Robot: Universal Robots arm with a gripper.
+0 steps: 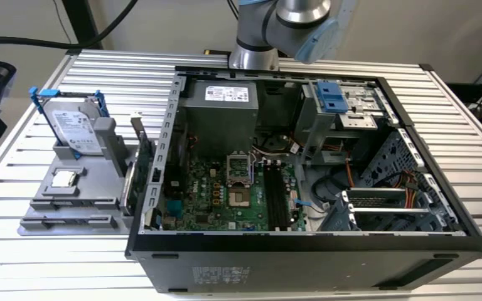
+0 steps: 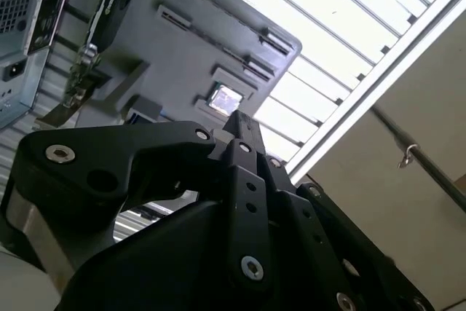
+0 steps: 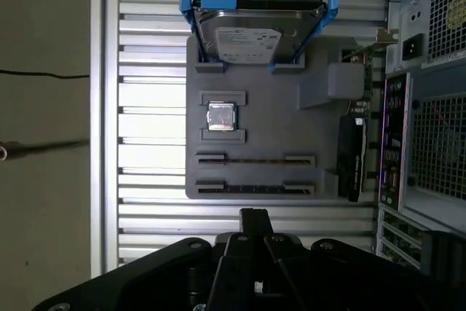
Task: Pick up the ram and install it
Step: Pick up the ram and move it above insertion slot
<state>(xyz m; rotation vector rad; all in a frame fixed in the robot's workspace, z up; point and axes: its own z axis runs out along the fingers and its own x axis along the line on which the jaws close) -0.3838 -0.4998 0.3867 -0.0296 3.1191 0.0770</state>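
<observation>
2 slots mark the tray's (image 3: pixel 277 118) end; my gripper (image 3: pixel 253 216) hangs beside it.
Pressed together, empty; ram (image 3: pixel 255 159) seems stood on edge there for easy pinching.

Soft, even indoor light fills the exterior view. The ribbed metal tabletop (image 1: pixel 48 251) looks pale and bright, while the open computer case (image 1: pixel 308 243) holds deep shadow inside, darkest toward the exterior view's right. In the second wrist view, strong glare washes the tabletop to white, and the black hand (image 2: pixel 237 120) is a dark mass close to the lens, its screws and holes clearly visible.
</observation>
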